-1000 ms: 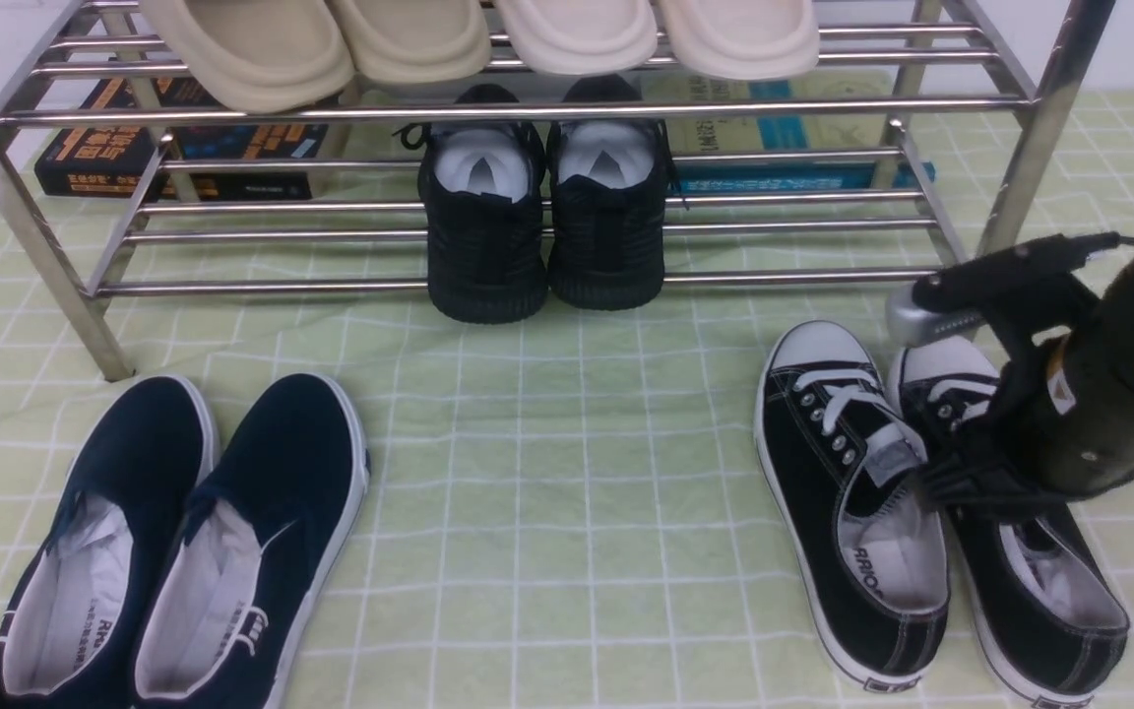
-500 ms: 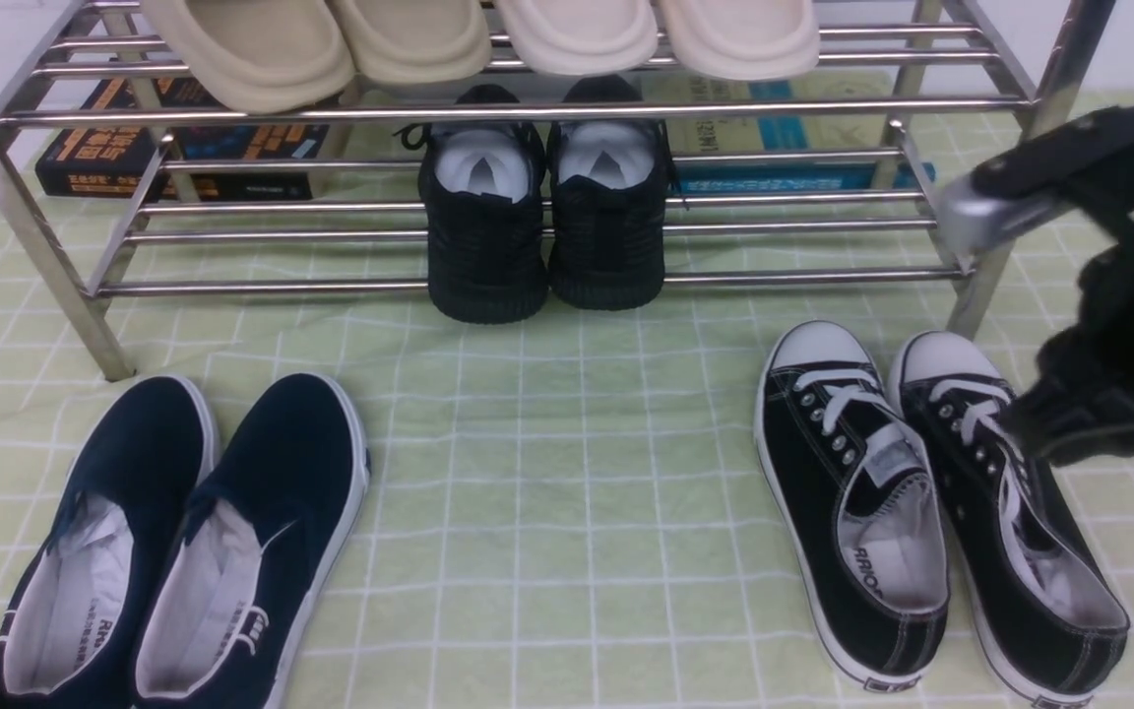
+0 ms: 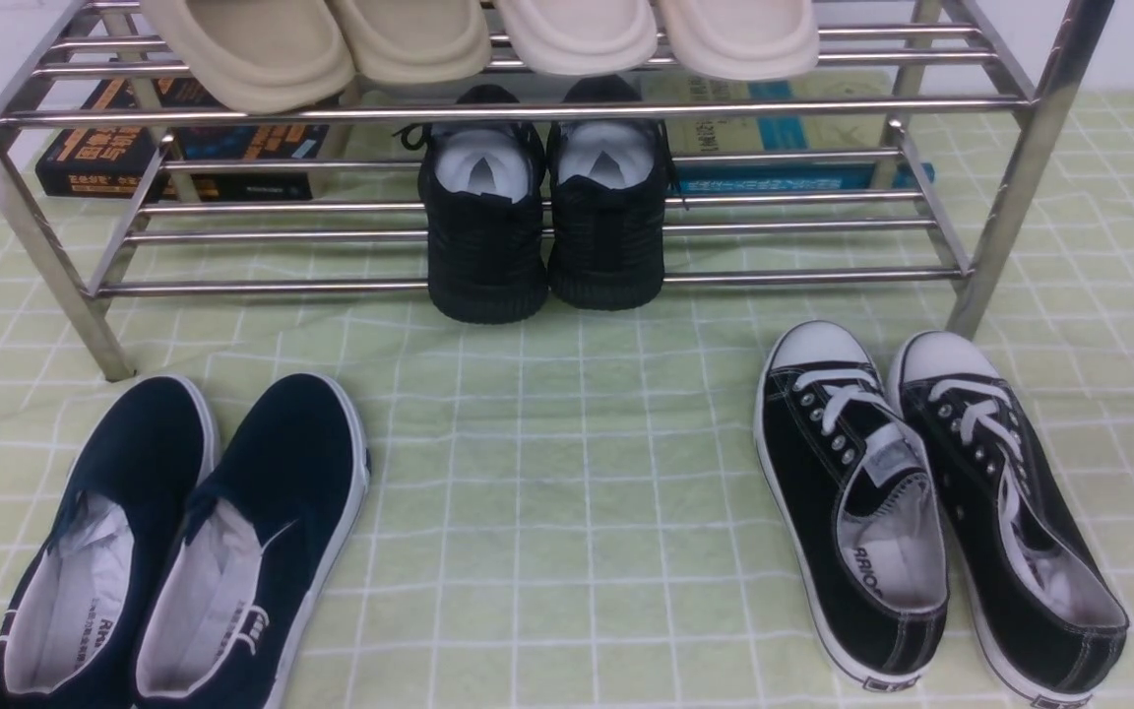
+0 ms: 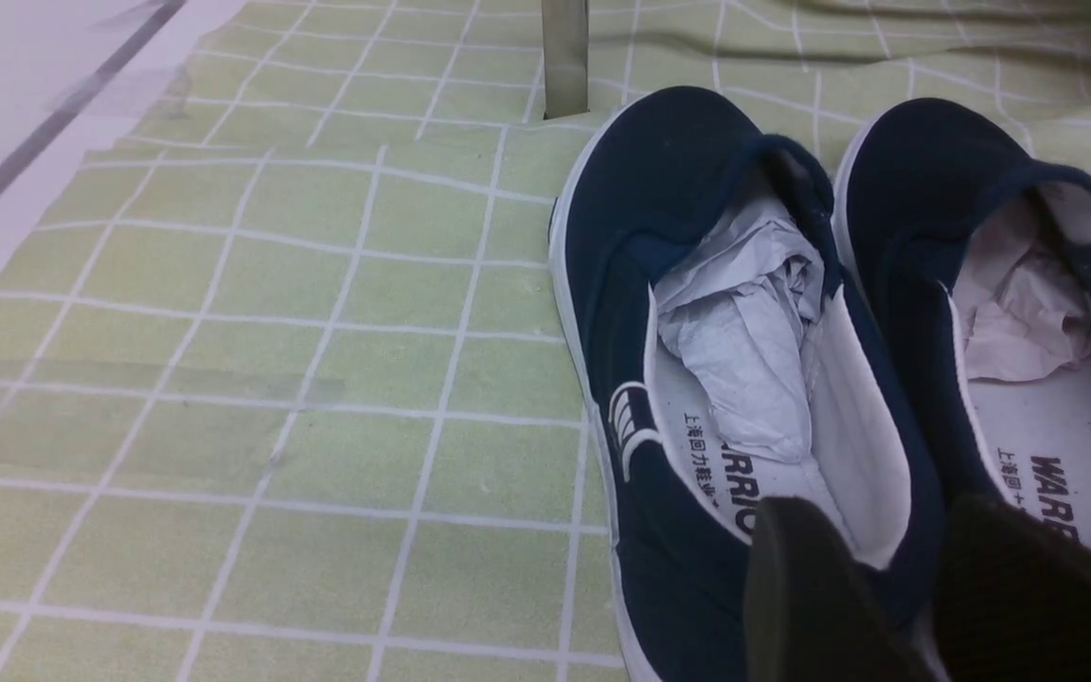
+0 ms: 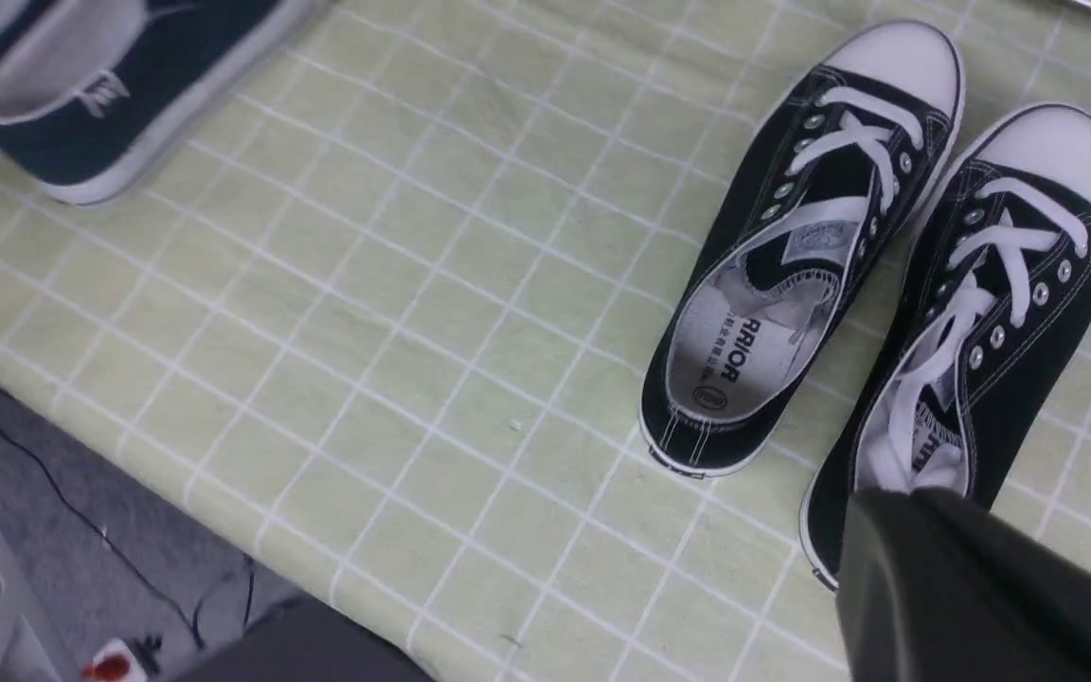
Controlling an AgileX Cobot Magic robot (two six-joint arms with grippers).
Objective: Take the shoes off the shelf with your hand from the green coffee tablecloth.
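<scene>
Black canvas shoes [image 3: 931, 512] sit side by side on green grid tablecloth [image 3: 567, 492], front-R of steel shelf [image 3: 1010, 187], toes twd it, off the rack; insole print reads "RRIOR" in R wrist view, partly cut off. Navy slip-ons [image 3: 173, 551] front-L, insoles "WARRIO…" + small Chinese chars, paper stuffed in toes. R gripper [image 5: 981, 587] closed, holding nothing, above the pair; L gripper [image 4: 896, 587] jaws apart over slip-on heels.

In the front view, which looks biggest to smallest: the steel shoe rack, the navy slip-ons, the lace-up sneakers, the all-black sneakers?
1. Steel shoe rack
2. Navy slip-ons and lace-up sneakers: look alike, unranked
3. All-black sneakers, though they sit farther away, so they may only look smaller
</scene>
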